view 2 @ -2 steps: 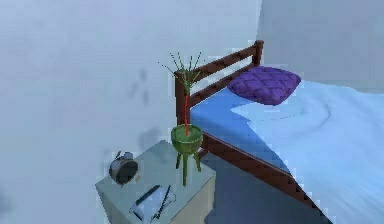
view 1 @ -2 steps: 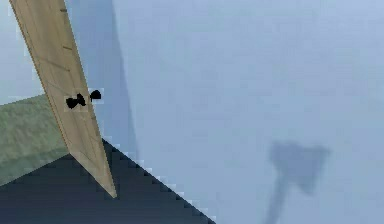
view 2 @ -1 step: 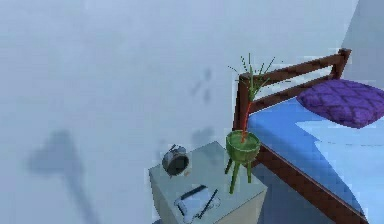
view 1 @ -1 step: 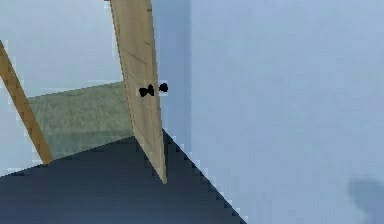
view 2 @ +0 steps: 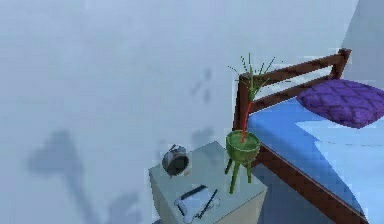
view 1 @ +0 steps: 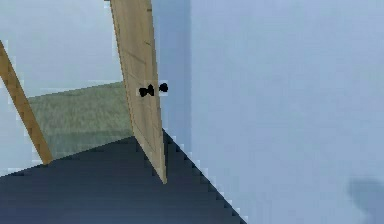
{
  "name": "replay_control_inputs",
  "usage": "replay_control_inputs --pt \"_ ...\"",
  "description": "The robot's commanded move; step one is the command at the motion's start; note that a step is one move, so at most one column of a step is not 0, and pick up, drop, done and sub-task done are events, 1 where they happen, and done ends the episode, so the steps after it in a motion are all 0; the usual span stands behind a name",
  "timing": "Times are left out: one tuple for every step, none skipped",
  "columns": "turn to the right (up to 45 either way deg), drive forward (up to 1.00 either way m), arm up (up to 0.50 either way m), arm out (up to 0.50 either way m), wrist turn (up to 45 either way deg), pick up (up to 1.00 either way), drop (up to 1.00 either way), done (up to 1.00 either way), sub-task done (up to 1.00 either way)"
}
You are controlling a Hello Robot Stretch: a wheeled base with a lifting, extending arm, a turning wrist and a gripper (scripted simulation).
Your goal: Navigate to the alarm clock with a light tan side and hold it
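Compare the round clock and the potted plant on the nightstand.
The clock is grey, round and low; the potted plant is green and taller, with thin leaves. The clock sits away from the bed; the plant stands at the nightstand's edge nearest it. Both rest on the nightstand.

Likely a bedroom: bed, nightstand, door.

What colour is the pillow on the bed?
Purple. The pillow lies on the blue bed, best seen in the arm side view.
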Motion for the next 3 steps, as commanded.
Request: replay_control_inputs --pt "0.0 0.00 0.26 0.00 0.0 0.00 0.00 0.00 0.00" --pt "0.0 0.00 0.00 0.42 0.0 0.00 0.00 0.00 0.00" --pt "0.0 0.00 0.00 0.00 45.0 0.00 0.00 0.00 0.00"
